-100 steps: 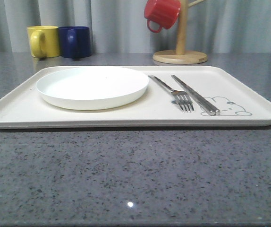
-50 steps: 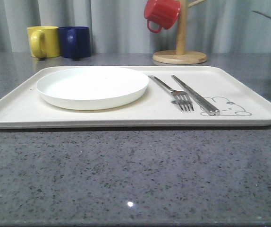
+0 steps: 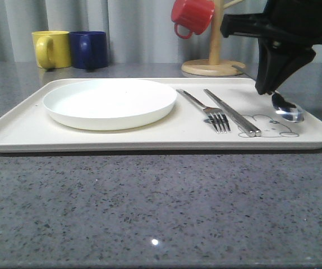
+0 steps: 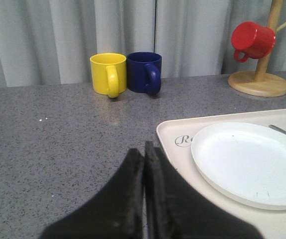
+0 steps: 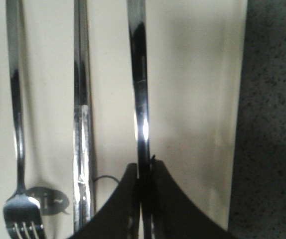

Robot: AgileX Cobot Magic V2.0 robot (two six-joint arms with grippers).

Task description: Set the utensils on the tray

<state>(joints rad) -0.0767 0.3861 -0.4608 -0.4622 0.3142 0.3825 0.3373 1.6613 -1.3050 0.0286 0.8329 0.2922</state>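
Note:
The cream tray [image 3: 21, 131] lies across the table with a fork [image 3: 208, 112] and a flat chopstick-like piece [image 3: 232, 113] side by side on its right half. My right gripper [image 3: 268, 89] hangs over the tray's right end, shut on the spoon [image 3: 287, 109], whose bowl hovers just above the rabbit drawing. In the right wrist view the spoon handle [image 5: 140, 94] runs out from between the closed fingers [image 5: 125, 199], parallel to the chopstick piece [image 5: 81, 119] and the fork [image 5: 17, 149]. My left gripper [image 4: 144, 152] is shut on nothing, beside the tray's corner [image 4: 170, 134].
A round white plate [image 3: 110, 102] sits on the tray's left half. A yellow mug [image 3: 51, 49] and a blue mug [image 3: 89, 49] stand at the back left. A wooden mug tree [image 3: 214, 61] with a red mug [image 3: 192, 17] stands behind the tray.
My right arm has come in from the upper right with the spoon and now holds it over the tray's right end. Fork, chopstick piece and plate have not moved.

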